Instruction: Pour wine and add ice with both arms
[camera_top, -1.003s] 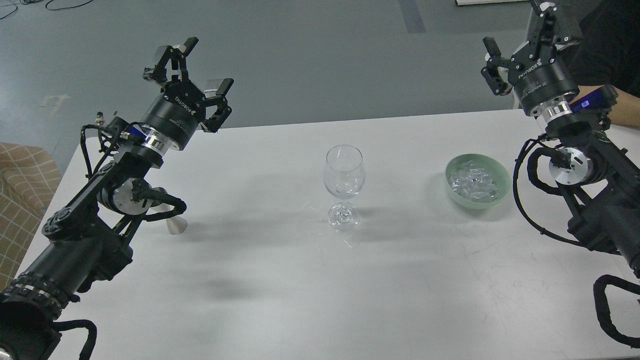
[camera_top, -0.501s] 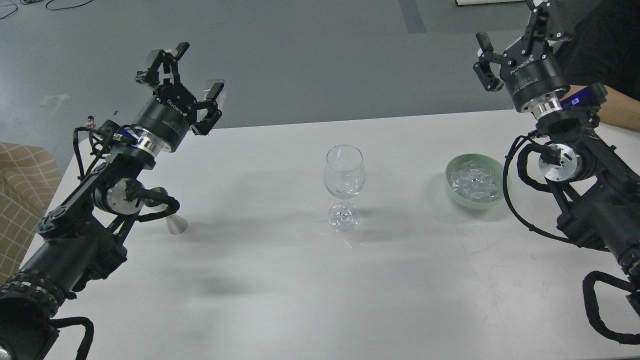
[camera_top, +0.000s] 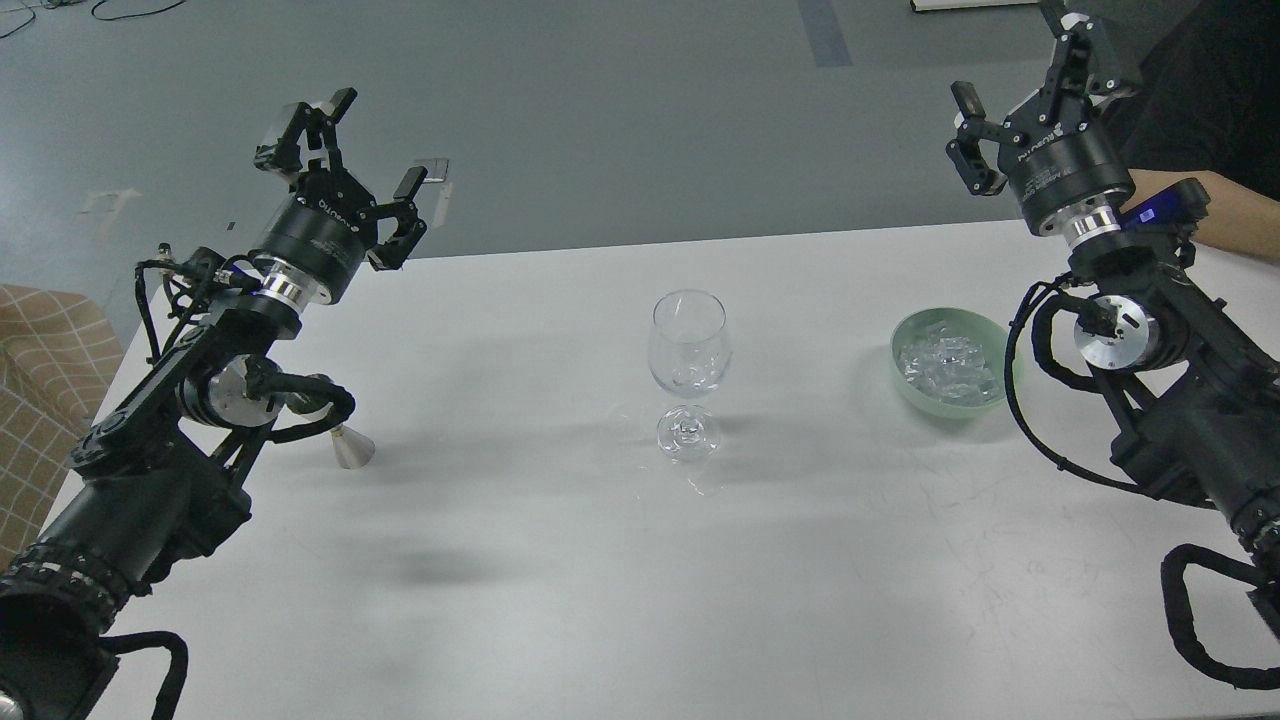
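Note:
A clear stemmed wine glass (camera_top: 688, 370) stands upright at the table's middle; any wine in it is too faint to make out. A pale green bowl (camera_top: 952, 398) at the right holds a heap of clear ice chunks (camera_top: 945, 360). My left gripper (camera_top: 345, 150) is open and empty, raised past the table's far left edge. My right gripper (camera_top: 1025, 85) is open and empty, raised above the far right, behind the bowl.
A small silver cone-shaped cup (camera_top: 350, 448) stands on the white table (camera_top: 560, 580) under my left arm. A person's forearm (camera_top: 1215, 215) rests at the far right edge. A checked seat (camera_top: 40, 370) is at the left.
My left gripper has moved slightly to the left and down. My right gripper has shifted slightly left and down. Both stay open.

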